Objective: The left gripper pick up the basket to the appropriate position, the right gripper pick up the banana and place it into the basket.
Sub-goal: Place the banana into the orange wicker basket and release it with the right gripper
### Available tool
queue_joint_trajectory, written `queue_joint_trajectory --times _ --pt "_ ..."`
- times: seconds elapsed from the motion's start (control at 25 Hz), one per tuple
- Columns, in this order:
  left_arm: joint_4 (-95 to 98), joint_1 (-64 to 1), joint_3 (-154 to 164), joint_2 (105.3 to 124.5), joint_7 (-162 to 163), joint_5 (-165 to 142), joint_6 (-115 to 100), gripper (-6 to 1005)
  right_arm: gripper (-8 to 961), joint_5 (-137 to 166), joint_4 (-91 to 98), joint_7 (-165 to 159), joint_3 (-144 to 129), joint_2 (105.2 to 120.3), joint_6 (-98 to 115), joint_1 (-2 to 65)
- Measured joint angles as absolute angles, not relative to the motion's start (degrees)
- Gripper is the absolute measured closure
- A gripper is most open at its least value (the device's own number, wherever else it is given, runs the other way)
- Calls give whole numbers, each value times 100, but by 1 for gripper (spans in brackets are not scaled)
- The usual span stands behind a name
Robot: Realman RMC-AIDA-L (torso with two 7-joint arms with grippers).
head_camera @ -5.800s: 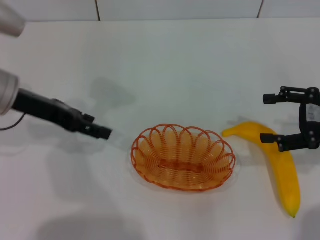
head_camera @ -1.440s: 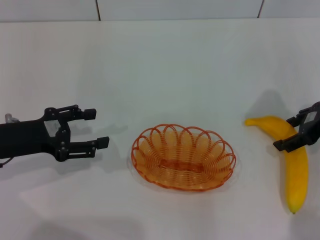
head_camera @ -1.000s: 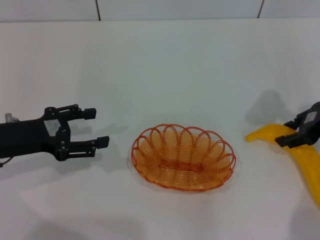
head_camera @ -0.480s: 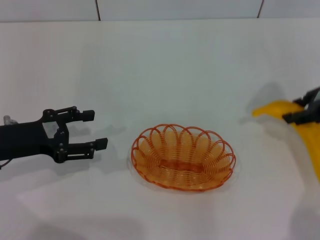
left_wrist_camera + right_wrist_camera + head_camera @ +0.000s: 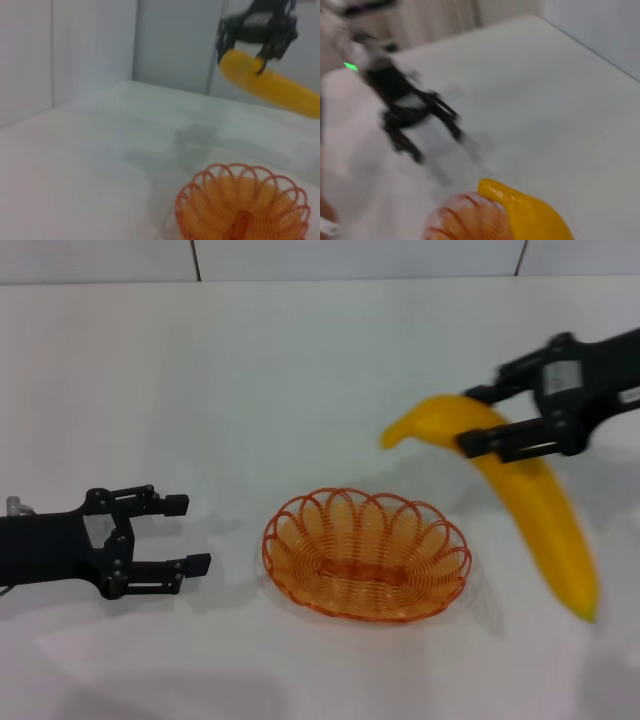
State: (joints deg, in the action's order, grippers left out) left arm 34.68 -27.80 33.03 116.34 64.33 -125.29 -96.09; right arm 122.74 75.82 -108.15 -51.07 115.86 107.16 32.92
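The orange wire basket [image 5: 366, 554] sits on the white table near the middle front; it also shows in the left wrist view [image 5: 243, 205] and partly in the right wrist view [image 5: 467, 220]. My right gripper [image 5: 495, 420] is shut on the yellow banana [image 5: 530, 502] and holds it in the air, above and right of the basket. The banana also shows in the left wrist view [image 5: 272, 83] and the right wrist view [image 5: 527, 212]. My left gripper [image 5: 188, 534] is open and empty, low over the table, a short way left of the basket.
The white table [image 5: 320, 380] spreads all around. A pale wall [image 5: 350, 258] with dark seams runs along its far edge.
My right gripper has lifted the banana off the table and swung it up and left toward the basket. My left gripper has shifted slightly toward the front. The basket has not moved.
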Motion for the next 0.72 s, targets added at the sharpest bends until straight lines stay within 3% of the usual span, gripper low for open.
queue_joint_trajectory --times 0.72 --pt "3481 -2848 3277 11627 6433 -12584 -9612 168 416 11521 5492 -10957 -7841 11628 9020 4485"
